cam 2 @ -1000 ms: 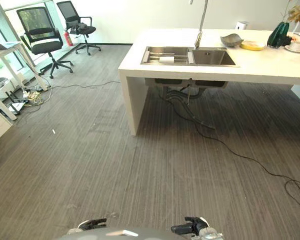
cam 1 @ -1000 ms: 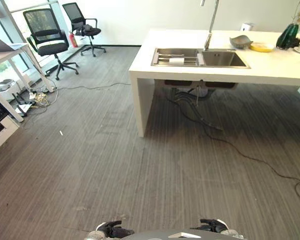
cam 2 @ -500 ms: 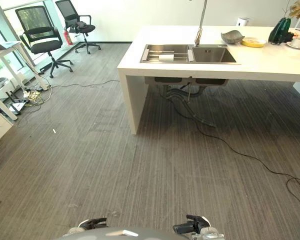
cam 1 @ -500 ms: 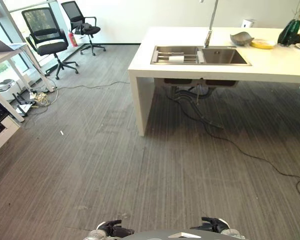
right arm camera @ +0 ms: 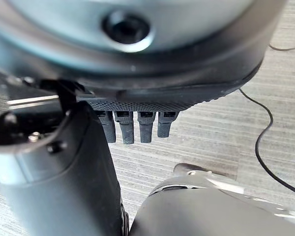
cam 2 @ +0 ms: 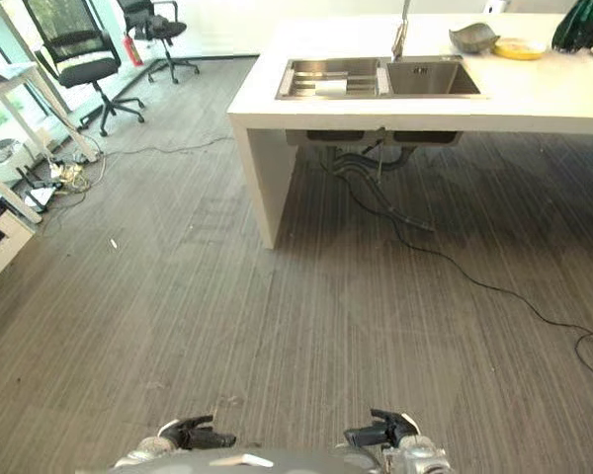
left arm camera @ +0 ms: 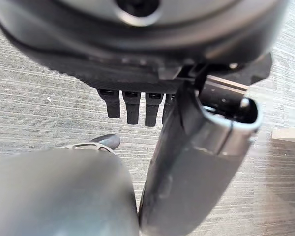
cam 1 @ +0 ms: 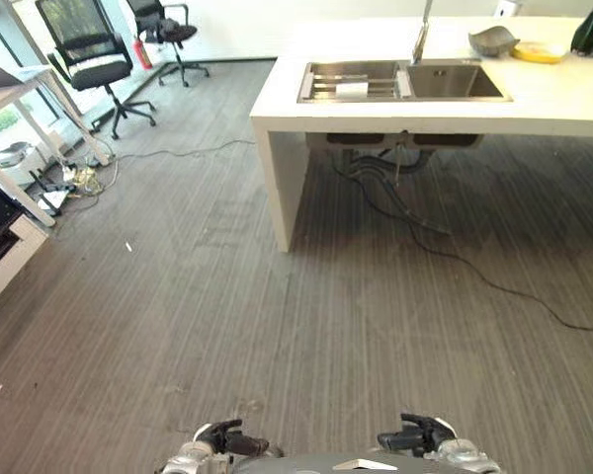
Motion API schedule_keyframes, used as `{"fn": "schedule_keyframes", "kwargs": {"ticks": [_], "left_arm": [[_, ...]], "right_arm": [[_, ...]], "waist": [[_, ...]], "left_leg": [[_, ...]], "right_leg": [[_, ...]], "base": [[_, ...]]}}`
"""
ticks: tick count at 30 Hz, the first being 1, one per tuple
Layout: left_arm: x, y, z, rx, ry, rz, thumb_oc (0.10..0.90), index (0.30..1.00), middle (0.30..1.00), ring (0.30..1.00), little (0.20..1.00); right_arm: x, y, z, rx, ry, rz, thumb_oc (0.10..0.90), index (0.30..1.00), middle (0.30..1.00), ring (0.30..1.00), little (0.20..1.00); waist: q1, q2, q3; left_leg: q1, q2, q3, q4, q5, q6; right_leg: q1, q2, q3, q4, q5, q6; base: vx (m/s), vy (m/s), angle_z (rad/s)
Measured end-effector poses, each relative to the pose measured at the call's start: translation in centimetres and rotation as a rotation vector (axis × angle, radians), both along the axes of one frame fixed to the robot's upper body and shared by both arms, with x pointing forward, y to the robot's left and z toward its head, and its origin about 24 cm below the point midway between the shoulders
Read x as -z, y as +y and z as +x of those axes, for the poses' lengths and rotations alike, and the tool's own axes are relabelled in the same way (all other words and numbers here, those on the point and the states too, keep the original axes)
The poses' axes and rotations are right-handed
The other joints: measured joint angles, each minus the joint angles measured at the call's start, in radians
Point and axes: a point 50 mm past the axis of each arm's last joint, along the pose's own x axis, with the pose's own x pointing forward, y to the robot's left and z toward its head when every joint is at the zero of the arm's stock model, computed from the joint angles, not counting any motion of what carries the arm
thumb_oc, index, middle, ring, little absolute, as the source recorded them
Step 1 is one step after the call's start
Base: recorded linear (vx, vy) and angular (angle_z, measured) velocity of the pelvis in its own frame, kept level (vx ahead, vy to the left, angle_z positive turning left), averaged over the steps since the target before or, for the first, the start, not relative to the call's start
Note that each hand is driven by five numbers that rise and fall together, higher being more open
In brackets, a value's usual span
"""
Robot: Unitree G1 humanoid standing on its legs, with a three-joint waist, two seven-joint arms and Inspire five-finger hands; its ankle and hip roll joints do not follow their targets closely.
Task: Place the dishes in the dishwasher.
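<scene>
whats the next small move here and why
Probably keep walking forward toward the white counter. The grey bowl and yellow plate sit on it beyond the sink, with bare floor between. The left robot hand and right robot hand hang low, straight-fingered and holding nothing.

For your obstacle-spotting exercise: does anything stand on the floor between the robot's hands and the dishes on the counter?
Nothing solid does. Both hands, left hand and right hand, hang low over bare floor. Black cables trail across it below the counter, where the grey bowl and yellow plate sit.
</scene>
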Motion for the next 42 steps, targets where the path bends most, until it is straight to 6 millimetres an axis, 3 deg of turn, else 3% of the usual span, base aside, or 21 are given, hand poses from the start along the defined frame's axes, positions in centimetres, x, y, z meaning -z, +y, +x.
{"fn": "schedule_keyframes", "kwargs": {"ticks": [4, 7, 10, 12, 14, 17, 18, 19, 21, 22, 24, 26, 27, 29, 31, 32, 34, 38, 40, 41, 42], "left_arm": [[-0.7, 0.7, 2.2, -0.112, -0.097, -0.008, 0.8, 0.9, 0.9, 0.9, 0.9], [-1.1, 0.2, 3.2, -0.091, -0.155, 0.03, 0.8, 0.9, 0.9, 0.9, 0.9], [-1.0, -0.1, 2.8, -0.141, -0.172, 0.059, 0.8, 0.9, 0.9, 0.9, 0.9], [-1.4, -0.2, 3.4, -0.161, -0.221, 0.088, 0.8, 0.9, 0.9, 0.9, 0.9], [-1.5, 0.0, 3.8, -0.171, -0.228, 0.117, 0.8, 0.9, 0.9, 0.9, 0.9], [-2.6, 0.4, 5.6, -0.231, -0.305, 0.166, 0.8, 0.9, 0.9, 0.9, 0.9], [-4.8, 1.5, 8.5, -0.362, -0.455, 0.174, 0.8, 0.9, 0.9, 0.9, 0.9], [-6.9, 2.2, 10.3, -0.433, -0.595, 0.184, 0.8, 0.9, 0.9, 0.9, 0.9], [-11.1, 2.5, 14.6, -0.424, -0.801, 0.196, 0.8, 0.9, 0.9, 0.9, 0.9], [-11.1, 2.5, 14.6, -0.424, -0.801, 0.196, 0.8, 0.9, 0.9, 0.9, 0.9], [-19.3, 0.9, 19.6, -0.374, -1.159, 0.154, 0.8, 0.9, 0.9, 0.9, 0.9], [-27.8, -0.5, 20.8, -0.354, -1.522, 0.09, 0.8, 0.9, 0.9, 0.9, 0.9], [-30.9, -0.8, 20.8, -0.329, -1.669, 0.086, 0.8, 0.9, 0.9, 0.9, 0.9], [-35.0, -1.3, 21.0, -0.244, -1.869, 0.123, 0.8, 0.9, 0.9, 0.9, 0.9], [-35.2, -1.9, 20.8, -0.147, -1.904, 0.175, 0.8, 0.9, 0.9, 0.9, 0.9], [-34.2, -2.5, 20.7, -0.108, -1.876, 0.188, 0.8, 0.9, 0.9, 0.9, 0.9], [-31.1, -4.0, 20.8, -0.04, -1.737, 0.163, 0.8, 0.9, 0.9, 0.9, 0.9], [-26.4, -3.5, 20.1, 0.032, -1.534, 0.206, 0.8, 0.9, 0.9, 0.9, 0.9], [-25.5, -2.3, 20.3, 0.081, -1.462, 0.272, 0.8, 0.9, 0.9, 0.9, 0.9], [-25.5, -2.0, 20.5, 0.142, -1.443, 0.317, 0.8, 0.9, 0.9, 0.9, 0.9], [-25.6, -1.9, 20.5, 0.162, -1.442, 0.327, 0.8, 0.9, 0.9, 0.9, 0.9]], "right_arm": [[0.1, -0.2, -0.3, 0.018, 0.021, -0.013, 0.8, 0.9, 0.9, 0.9, 0.9], [0.0, -0.8, -0.6, 0.0, 0.045, -0.058, 0.8, 0.9, 0.9, 0.9, 0.9], [0.3, -1.0, -1.7, 0.014, 0.078, -0.08, 0.8, 0.9, 0.9, 0.9, 0.9], [0.3, -1.2, -2.0, -0.011, 0.098, -0.115, 0.8, 0.9, 0.9, 0.9, 0.9], [0.3, -1.2, -2.1, -0.034, 0.114, -0.13, 0.8, 0.9, 0.9, 0.9, 0.9], [0.5, -1.5, -3.2, -0.019, 0.155, -0.149, 0.8, 0.9, 0.9, 0.9, 0.9], [0.6, -0.8, -3.3, -0.042, 0.127, -0.134, 0.8, 0.9, 0.9, 0.9, 0.9], [0.6, 0.2, -2.6, -0.046, 0.067, -0.107, 0.8, 0.9, 0.9, 0.9, 0.9], [0.5, 0.8, -2.1, -0.053, 0.014, -0.081, 0.8, 0.9, 0.9, 0.9, 0.9], [0.5, 0.8, -2.1, -0.053, 0.014, -0.081, 0.8, 0.9, 0.9, 0.9, 0.9], [-0.8, -1.4, 0.9, -0.005, -0.1, -0.127, 0.8, 0.9, 0.9, 0.9, 0.9], [-2.5, -2.9, 3.8, -0.035, -0.205, -0.171, 0.8, 0.9, 0.9, 0.9, 0.9], [-3.0, -3.7, 4.5, -0.046, -0.232, -0.199, 0.8, 0.9, 0.9, 0.9, 0.9], [-2.4, -3.8, 3.2, -0.079, -0.169, -0.207, 0.8, 0.9, 0.9, 0.9, 0.9], [-0.8, -2.7, -0.4, -0.079, -0.042, -0.153, 0.8, 0.9, 0.9, 0.9, 0.9], [-0.3, -2.5, -2.2, -0.062, 0.016, -0.139, 0.8, 0.9, 0.9, 0.9, 0.9], [0.2, -2.4, -4.2, -0.034, 0.097, -0.132, 0.8, 0.9, 0.9, 0.9, 0.9], [0.1, -2.5, -3.5, -0.035, 0.098, -0.126, 0.8, 0.9, 0.9, 0.9, 0.9], [0.0, -2.1, -2.3, -0.038, 0.066, -0.109, 0.8, 0.9, 0.9, 0.9, 0.9], [-0.1, -1.8, -1.5, -0.052, 0.046, -0.1, 0.8, 0.9, 0.9, 0.9, 0.9], [-0.3, -2.2, -1.0, -0.055, 0.034, -0.111, 0.8, 0.9, 0.9, 0.9, 0.9]], "waist": [[0.03, -0.052, 0.046], [0.05, -0.036, 0.045], [0.065, -0.006, 0.054], [0.114, -0.016, 0.054], [0.099, -0.03, 0.061], [0.1, -0.066, 0.045], [0.076, -0.067, 0.035], [0.062, -0.085, 0.023], [0.035, -0.131, -0.003], [0.035, -0.131, -0.003], [-0.025, -0.077, 0.033], [-0.035, 0.008, 0.081], [-0.049, 0.028, 0.093], [-0.064, 0.021, 0.082], [-0.066, 0.008, 0.014], [-0.069, 0.004, -0.007], [-0.057, 0.018, -0.017], [-0.049, 0.014, -0.019], [-0.051, -0.039, 0.002], [-0.062, -0.084, 0.014], [-0.061, -0.09, 0.014]], "left_leg": [[-0.201, 0.04, -0.026, 0.314, 0.071, -0.081], [-0.233, 0.042, 0.082, -0.001, 0.082, -0.041], [-0.248, 0.056, 0.076, -0.236, 0.142, -0.041], [-0.258, 0.048, 0.045, -0.23, 0.134, -0.006], [-0.256, 0.008, 0.052, -0.206, 0.156, 0.025], [-0.227, -0.089, 0.137, -0.066, 0.144, 0.141], [-0.154, -0.074, 0.158, -0.079, 0.06, 0.215], [-0.105, -0.081, 0.135, -0.131, 0.057, 0.208], [-0.027, -0.129, 0.117, -0.153, 0.014, 0.208], [-0.027, -0.129, 0.117, -0.153, 0.014, 0.208], [0.042, -0.122, 0.063, -0.173, -0.021, 0.21], [0.1, -0.081, 0.066, -0.169, -0.068, 0.189], [0.133, -0.078, 0.061, -0.18, -0.082, 0.164], [0.238, -0.086, 0.039, -0.209, -0.1, 0.089], [0.301, -0.052, 0.007, -0.214, -0.154, 0.028], [0.327, -0.034, -0.02, -0.21, -0.162, 0.015], [0.328, 0.023, -0.007, -0.129, -0.117, -0.005], [0.285, 0.042, -0.058, -0.022, -0.021, -0.042], [0.171, 0.079, -0.065, 0.229, 0.068, -0.103], [0.065, 0.096, -0.045, 0.37, 0.066, -0.16], [0.024, 0.113, -0.021, 0.382, 0.035, -0.155]], "right_leg": [[0.074, -0.011, -0.028, -0.082, 0.034, -0.044], [0.125, 0.03, -0.052, -0.222, 0.057, -0.005], [0.178, 0.103, -0.039, -0.286, 0.078, 0.001], [0.199, 0.122, 0.062, -0.321, 0.091, -0.026], [0.258, 0.12, 0.089, -0.371, 0.107, -0.049], [0.307, 0.113, 0.083, -0.303, 0.04, 0.055], [0.206, 0.149, 0.037, 0.032, -0.024, 0.136], [0.092, 0.105, -0.015, 0.302, -0.017, 0.18], [-0.024, -0.045, -0.015, 0.605, 0.007, 0.262], [-0.024, -0.045, -0.015, 0.605, 0.007, 0.262], [-0.205, -0.12, 0.056, 0.873, 0.033, 0.297], [-0.38, -0.187, -0.003, 0.811, -0.002, 0.25], [-0.407, -0.224, -0.059, 0.641, -0.01, 0.22], [-0.376, -0.215, -0.035, 0.192, 0.031, 0.18], [-0.329, -0.145, 0.072, -0.078, 0.096, 0.197], [-0.301, -0.109, 0.116, -0.089, 0.22, 0.187], [-0.223, -0.078, 0.094, -0.092, 0.341, 0.087], [-0.106, -0.04, 0.05, -0.17, 0.297, 0.026], [-0.035, -0.043, 0.02, -0.212, 0.284, -0.006], [0.006, -0.057, 0.006, -0.249, 0.285, -0.013], [0.028, -0.054, -0.005, -0.272, 0.288, -0.016]], "base": [[0.21, -0.06, 0.24], [0.27, 0.072, 0.19], [0.46, 0.076, -0.17], [0.6, 0.061, -1.03], [0.4, 0.058, -0.59], [0.45, 0.132, -0.52], [0.52, 0.153, -0.27], [0.39, 0.12, 0.01], [0.31, 0.112, 0.18], [0.24, 0.107, 0.45], [0.47, 0.09, 0.48], [0.52, -0.096, -0.02], [0.5, -0.225, 0.1], [0.47, -0.253, 0.49], [0.32, -0.209, 0.84], [0.26, -0.2, 1.09], [0.28, -0.235, 0.98], [0.14, -0.182, 0.24], [0.09, -0.12, 0.26], [0.14, 0.018, 0.32], [0.19, 0.032, 0.27]]}}
